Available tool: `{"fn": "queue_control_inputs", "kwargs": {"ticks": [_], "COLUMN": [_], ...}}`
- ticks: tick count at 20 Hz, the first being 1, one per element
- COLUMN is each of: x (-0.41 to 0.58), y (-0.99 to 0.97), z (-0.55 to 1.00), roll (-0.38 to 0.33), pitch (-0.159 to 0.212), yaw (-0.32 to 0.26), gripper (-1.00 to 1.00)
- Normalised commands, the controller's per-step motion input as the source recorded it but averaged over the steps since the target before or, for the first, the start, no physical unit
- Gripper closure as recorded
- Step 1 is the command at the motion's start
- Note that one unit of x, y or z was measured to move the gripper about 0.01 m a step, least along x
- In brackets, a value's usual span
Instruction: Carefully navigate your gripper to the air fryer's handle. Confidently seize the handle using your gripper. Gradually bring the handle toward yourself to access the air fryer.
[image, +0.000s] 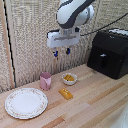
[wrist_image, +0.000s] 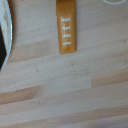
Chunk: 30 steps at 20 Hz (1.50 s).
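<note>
Approach step, not yet begun in earnest. The hand (image: 61, 51) hangs high above the wooden surface (image: 95, 102), fingers pointing down and spread wide, holding nothing. The air fryer (image: 110, 52) stands well apart from the hand, toward the exterior view's right, with the handle (image: 102, 61) protruding from its front drawer. Below the hand lie a pink cup (image: 45, 80), a small bowl (image: 69, 78), an orange packet (wrist_image: 66, 26) and a plate (image: 26, 102). Judged next: travel across to the air fryer, turn the fingers to face the handle, then close.
</note>
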Motion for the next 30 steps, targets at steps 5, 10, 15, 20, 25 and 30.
{"fn": "queue_control_inputs", "kwargs": {"ticks": [5,10,15,20,25,30], "x": [-0.019,0.0,0.153,0.333,0.336,0.247], "y": [-0.04,-0.04,-0.07,-0.07,-0.05,-0.06], "z": [-0.04,-0.01,0.05,0.11,0.01,-0.03], "roll": [-0.114,-0.108,-0.168,-0.281,-0.368,-0.375], "pitch": [0.021,0.016,0.015,0.003,0.0,0.0], "yaw": [-0.314,-0.375,-0.339,-0.266,-0.212,-0.169], "gripper": [-1.0,-1.0,-1.0,-1.0,-1.0,-1.0]}}
